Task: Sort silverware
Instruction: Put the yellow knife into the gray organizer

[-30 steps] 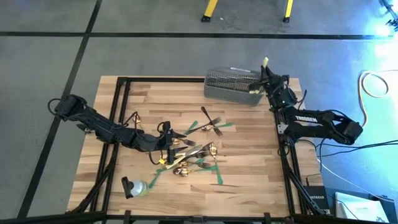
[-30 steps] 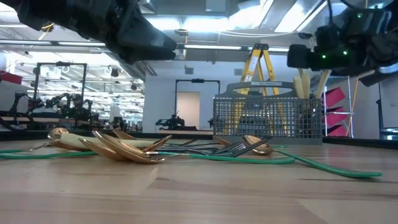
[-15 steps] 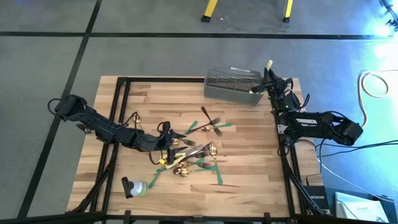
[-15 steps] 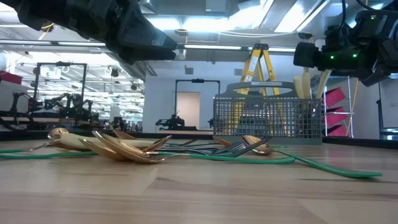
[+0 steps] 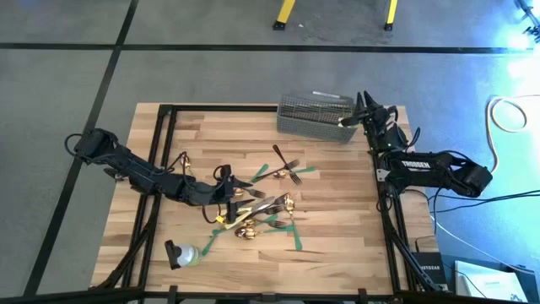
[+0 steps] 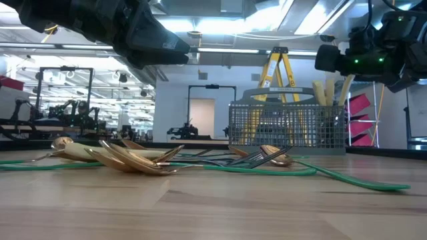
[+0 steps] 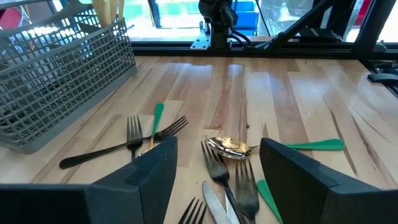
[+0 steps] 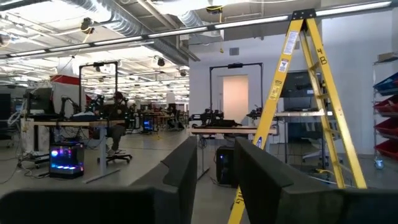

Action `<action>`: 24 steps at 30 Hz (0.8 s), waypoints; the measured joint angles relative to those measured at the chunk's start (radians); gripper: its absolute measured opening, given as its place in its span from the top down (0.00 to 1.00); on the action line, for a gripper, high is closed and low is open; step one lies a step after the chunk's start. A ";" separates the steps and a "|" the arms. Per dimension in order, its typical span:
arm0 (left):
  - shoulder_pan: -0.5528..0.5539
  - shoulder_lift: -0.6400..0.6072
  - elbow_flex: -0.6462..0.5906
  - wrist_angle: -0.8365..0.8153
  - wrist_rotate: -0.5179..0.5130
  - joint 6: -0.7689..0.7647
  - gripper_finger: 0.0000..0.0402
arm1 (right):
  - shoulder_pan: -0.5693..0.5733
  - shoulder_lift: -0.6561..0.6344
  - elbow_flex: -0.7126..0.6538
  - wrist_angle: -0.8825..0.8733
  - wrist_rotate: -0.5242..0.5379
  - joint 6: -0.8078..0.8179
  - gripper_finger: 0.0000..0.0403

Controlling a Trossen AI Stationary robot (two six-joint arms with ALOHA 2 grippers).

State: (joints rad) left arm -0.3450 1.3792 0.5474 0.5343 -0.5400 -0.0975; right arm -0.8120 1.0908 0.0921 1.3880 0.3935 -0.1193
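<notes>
The left hand (image 5: 228, 192) sits at the centre-left of the high view, raised well above the pile of silverware (image 5: 261, 211) in the middle of the table (image 5: 337, 219). In the left wrist view its two fingers (image 7: 155, 171) stand spread wide, released, with nothing between them; forks (image 7: 233, 180) and a gold spoon (image 7: 229, 146) lie on the wood just ahead, and two more dark forks (image 7: 134, 140) lie crossed nearer the basket (image 7: 56, 81), beside a green strip (image 7: 157, 117).

In the high view most pieces lie tangled below centre, with a pair of forks (image 5: 287, 167) a little apart, toward the upper middle. Green strips (image 5: 297, 241) run among them. In the low view gold spoons (image 6: 127, 159) show at the left and forks (image 6: 263, 157) at centre, lying flat on the table.

The right hand (image 5: 359, 114) is at the upper right of the high view, raised just beside the right end of the basket (image 5: 312, 116). In the right wrist view its fingers (image 8: 183, 168) are slightly parted and grasp nothing, pointing out level into the room, where a yellow ladder (image 8: 311, 93) stands. In the low view cream knife handles (image 6: 325, 92) stand upright in the right end of the basket (image 6: 287, 127), below the right hand (image 6: 333, 60).

A small bottle (image 5: 181, 253) lies at the lower left of the table.
</notes>
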 joint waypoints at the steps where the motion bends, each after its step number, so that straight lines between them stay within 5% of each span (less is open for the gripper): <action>1: 0.000 0.000 0.000 0.000 0.000 0.000 0.47 | 0.000 0.000 0.000 0.000 -0.008 0.013 0.78; 6: -0.001 0.000 0.000 -0.001 0.015 0.000 0.47 | 0.000 -0.002 0.004 0.037 -0.151 0.038 0.78; 16: -0.003 0.000 0.000 -0.107 0.218 -0.065 0.47 | 0.001 -0.028 0.120 0.035 -0.488 -0.017 0.78; 24: -0.060 0.000 0.000 -0.295 0.241 -0.193 0.47 | 0.047 -0.029 0.234 -0.210 -0.811 0.022 0.78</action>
State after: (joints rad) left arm -0.4053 1.3796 0.5472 0.2390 -0.2985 -0.2903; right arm -0.7654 1.0622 0.3259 1.1784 -0.4170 -0.0976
